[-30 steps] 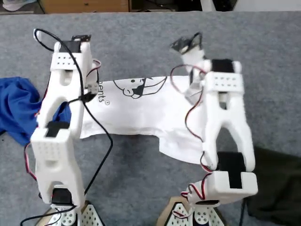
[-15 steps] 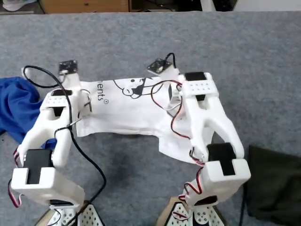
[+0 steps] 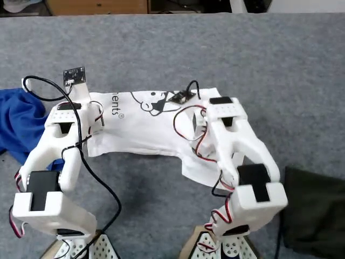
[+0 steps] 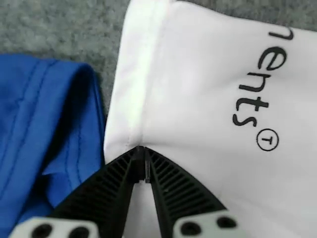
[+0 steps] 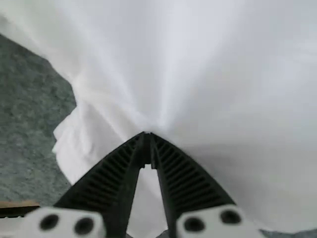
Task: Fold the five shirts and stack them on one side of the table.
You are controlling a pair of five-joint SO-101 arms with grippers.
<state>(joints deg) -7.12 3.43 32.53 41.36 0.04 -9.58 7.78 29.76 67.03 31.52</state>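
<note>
A white shirt [image 3: 145,127] with black print lies spread on the grey table, and both arms stand over it. My left gripper [image 4: 143,159] is shut on the white shirt's [image 4: 208,74] hemmed side edge, right beside the blue shirt [image 4: 44,124]. The left arm [image 3: 62,135] covers that edge in the high view. My right gripper [image 5: 147,144] is shut and presses on the white cloth [image 5: 208,64], with creases running out from its tips. The right arm [image 3: 226,135] stands over the shirt's right part, near a loose flap [image 3: 197,170].
The blue shirt [image 3: 19,124] lies crumpled at the table's left edge. A dark green shirt [image 3: 315,210] sits at the near right. Grey table [image 3: 280,65] stretches behind and to the right. Both arm bases stand at the near edge.
Both arms have drawn back toward their bases and come down onto the white shirt. The right arm's wrist has shifted a little further over the print in the last half second.
</note>
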